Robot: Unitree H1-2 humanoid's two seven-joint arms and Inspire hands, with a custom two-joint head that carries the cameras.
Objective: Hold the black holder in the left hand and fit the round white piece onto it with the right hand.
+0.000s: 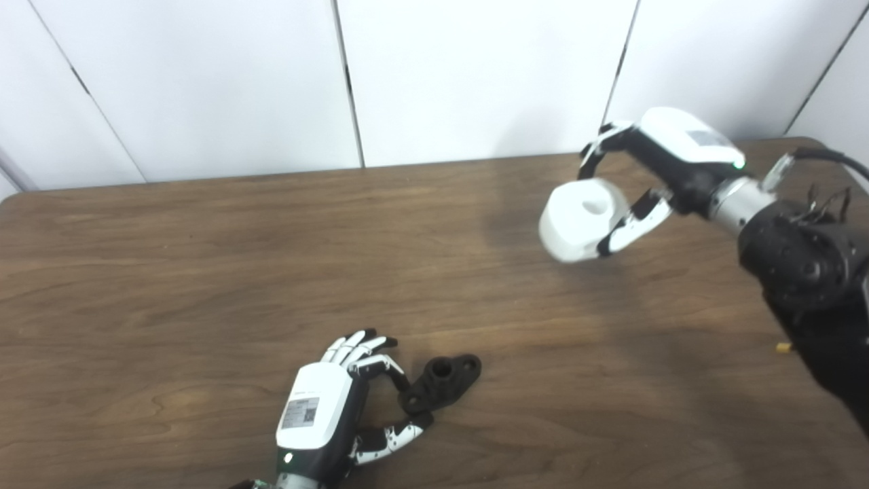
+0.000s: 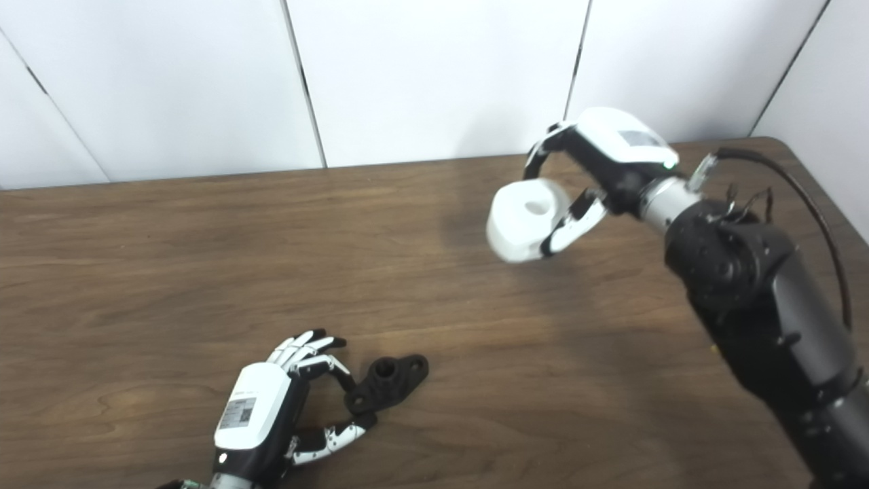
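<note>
I see my right hand [image 1: 641,178] closed around the round white piece [image 1: 582,219], raised above the tabletop [image 1: 204,272] near its far right corner. Near the front edge the black holder [image 1: 440,384] lies flat; my left hand [image 1: 339,401] pinches its near end.

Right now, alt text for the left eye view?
The right hand holds the round white piece raised above the far right of a brown wooden table. Near the front edge, the left hand pinches one end of the black holder, which lies on the table.
</note>
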